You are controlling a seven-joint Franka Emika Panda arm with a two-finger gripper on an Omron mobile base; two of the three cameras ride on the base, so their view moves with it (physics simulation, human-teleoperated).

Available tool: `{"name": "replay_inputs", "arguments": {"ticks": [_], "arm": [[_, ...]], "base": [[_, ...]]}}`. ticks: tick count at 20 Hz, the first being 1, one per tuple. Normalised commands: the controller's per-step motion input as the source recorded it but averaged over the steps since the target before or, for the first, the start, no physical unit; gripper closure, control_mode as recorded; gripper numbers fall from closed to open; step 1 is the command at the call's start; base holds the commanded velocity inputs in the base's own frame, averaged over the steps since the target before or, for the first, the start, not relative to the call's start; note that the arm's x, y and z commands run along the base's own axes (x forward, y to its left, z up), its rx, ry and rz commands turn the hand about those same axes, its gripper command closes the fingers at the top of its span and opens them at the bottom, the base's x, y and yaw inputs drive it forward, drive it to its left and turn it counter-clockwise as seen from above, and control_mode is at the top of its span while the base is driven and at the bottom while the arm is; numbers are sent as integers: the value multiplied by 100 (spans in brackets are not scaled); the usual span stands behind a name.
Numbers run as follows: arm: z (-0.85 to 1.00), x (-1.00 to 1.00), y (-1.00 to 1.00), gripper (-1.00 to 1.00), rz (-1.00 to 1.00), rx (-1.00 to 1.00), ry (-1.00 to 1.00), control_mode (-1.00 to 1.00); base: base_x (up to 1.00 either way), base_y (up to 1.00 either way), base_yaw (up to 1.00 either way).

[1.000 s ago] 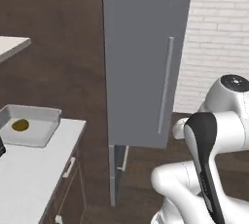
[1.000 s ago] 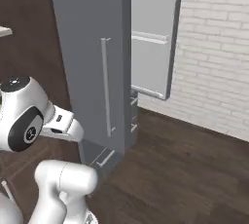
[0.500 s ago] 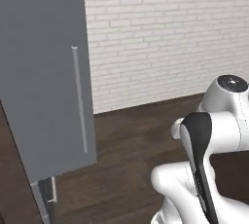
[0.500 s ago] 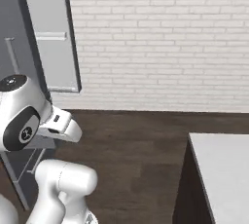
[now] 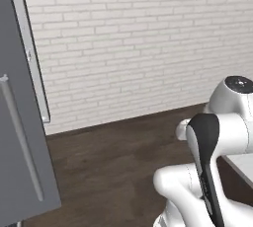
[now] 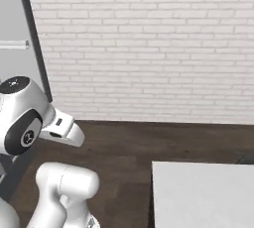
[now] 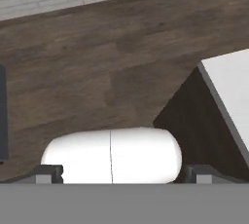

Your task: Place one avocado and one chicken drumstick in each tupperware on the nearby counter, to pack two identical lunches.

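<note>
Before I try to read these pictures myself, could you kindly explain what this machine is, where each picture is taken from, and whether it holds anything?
This is a white robot arm on a base that can drive, in a rendered kitchen. Two pictures come from cameras on that base, behind the arm to its left and right. Both face a white brick wall and dark wooden floor, with a tall grey door at the left. The third comes from a camera on the hand, looking along the tool: its two dark fingertips stand wide apart with nothing between them, so it is open and holds nothing. An off-white counter shows at the lower right, bare in the part shown.
</note>
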Motion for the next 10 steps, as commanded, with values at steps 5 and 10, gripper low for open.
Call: {"name": "replay_inputs", "arguments": {"ticks": [5, 10], "arm": [[0, 0, 0, -100, 0, 0, 0, 100], [0, 0, 0, -100, 0, 0, 0, 100]], "base": [[100, 0, 12], [100, 0, 14]]}}
